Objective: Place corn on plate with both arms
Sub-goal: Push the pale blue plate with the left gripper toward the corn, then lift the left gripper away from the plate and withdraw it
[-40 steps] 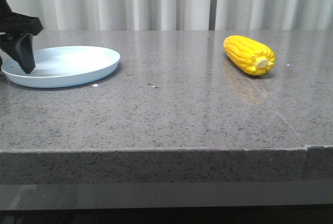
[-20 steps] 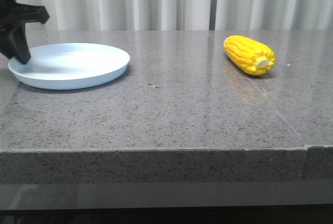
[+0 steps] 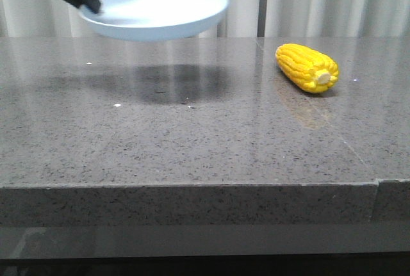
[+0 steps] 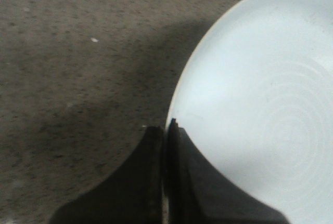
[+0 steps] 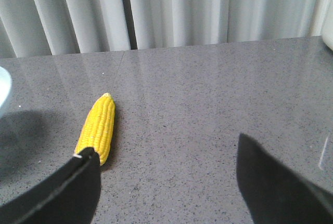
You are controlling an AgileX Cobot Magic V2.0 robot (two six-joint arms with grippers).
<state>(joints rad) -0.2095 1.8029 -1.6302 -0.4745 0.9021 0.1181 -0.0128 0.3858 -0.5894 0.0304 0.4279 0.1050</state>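
The pale blue plate (image 3: 157,10) hangs in the air above the table's left half, its shadow on the stone below. My left gripper (image 3: 90,4) is shut on its left rim and holds it up; in the left wrist view the fingers (image 4: 151,182) pinch the rim of the plate (image 4: 260,104). The yellow corn (image 3: 306,66) lies on the table at the right, its pale stub end toward the front. In the right wrist view my right gripper (image 5: 165,154) is open and empty above the table, with the corn (image 5: 98,126) just beyond its one finger.
The grey stone table (image 3: 205,135) has its front edge near the camera and a seam at the right. White curtains (image 3: 307,0) hang behind the far edge. A sliver of the plate (image 5: 3,94) shows at the edge of the right wrist view.
My left gripper has lifted the plate off the table and carried it up and to the right. The corn has not moved.
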